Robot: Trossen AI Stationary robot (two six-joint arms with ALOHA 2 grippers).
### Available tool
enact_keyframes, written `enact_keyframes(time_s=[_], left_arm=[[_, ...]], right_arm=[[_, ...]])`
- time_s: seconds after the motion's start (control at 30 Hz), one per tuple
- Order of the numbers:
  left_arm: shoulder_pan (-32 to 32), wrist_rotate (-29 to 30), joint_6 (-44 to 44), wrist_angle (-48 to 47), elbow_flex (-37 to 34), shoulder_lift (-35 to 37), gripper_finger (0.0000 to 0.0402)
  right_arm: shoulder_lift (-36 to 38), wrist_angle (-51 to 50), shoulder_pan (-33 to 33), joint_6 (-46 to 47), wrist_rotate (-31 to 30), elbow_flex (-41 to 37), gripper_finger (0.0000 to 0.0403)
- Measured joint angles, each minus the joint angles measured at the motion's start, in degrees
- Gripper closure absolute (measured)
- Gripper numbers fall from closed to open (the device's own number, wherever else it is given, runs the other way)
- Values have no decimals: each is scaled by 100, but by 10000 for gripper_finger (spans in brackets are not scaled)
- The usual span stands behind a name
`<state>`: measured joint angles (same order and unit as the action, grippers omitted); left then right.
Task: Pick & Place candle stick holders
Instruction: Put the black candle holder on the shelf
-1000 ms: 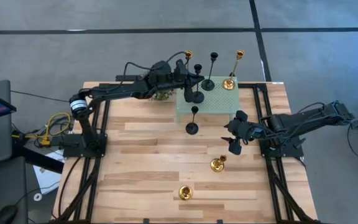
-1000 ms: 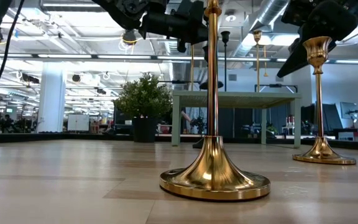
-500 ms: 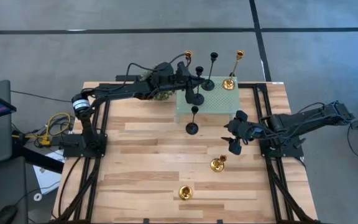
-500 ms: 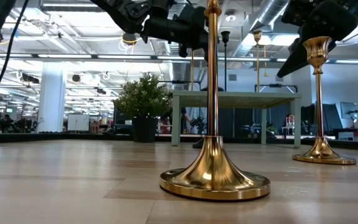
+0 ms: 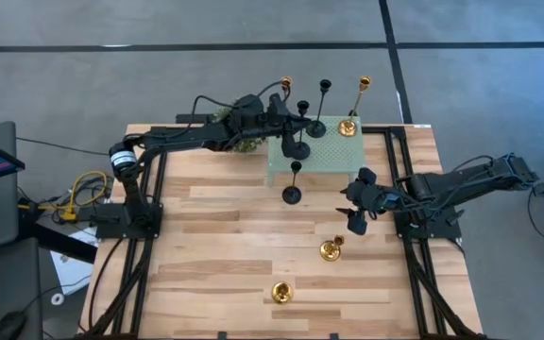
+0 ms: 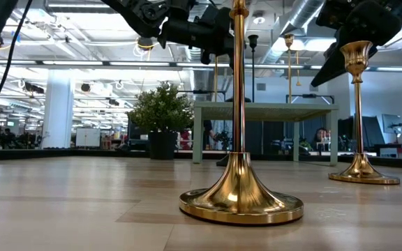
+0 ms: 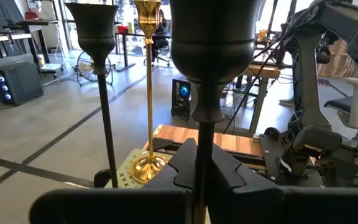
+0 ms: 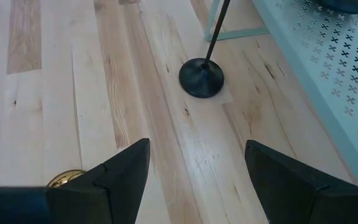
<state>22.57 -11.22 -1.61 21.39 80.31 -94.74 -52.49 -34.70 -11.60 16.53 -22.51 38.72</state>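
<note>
Your left gripper (image 7: 197, 171) is clamped on a matte black candle holder (image 7: 211, 56) above the mint perforated stand (image 5: 333, 156); your right gripper (image 8: 197, 171), fingers spread, waits; three holders are left on the wooden table (image 5: 225, 246).

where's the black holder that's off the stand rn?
In the high view the black candle stick holder stands on the table just in front of the mint green stand, left of the right end effector, which is open and apart from it.
</note>
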Motion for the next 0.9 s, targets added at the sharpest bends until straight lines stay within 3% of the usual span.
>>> enact_keyframes(time_s=[0.47,0.9], left_arm=[[35,92,-66,395,9,-342,391],[-1,111,-66,474,-4,-282,337]], right_arm=[[2,2,0,0,1,0,148],[2,-44,-1,0,1,-2,148]])
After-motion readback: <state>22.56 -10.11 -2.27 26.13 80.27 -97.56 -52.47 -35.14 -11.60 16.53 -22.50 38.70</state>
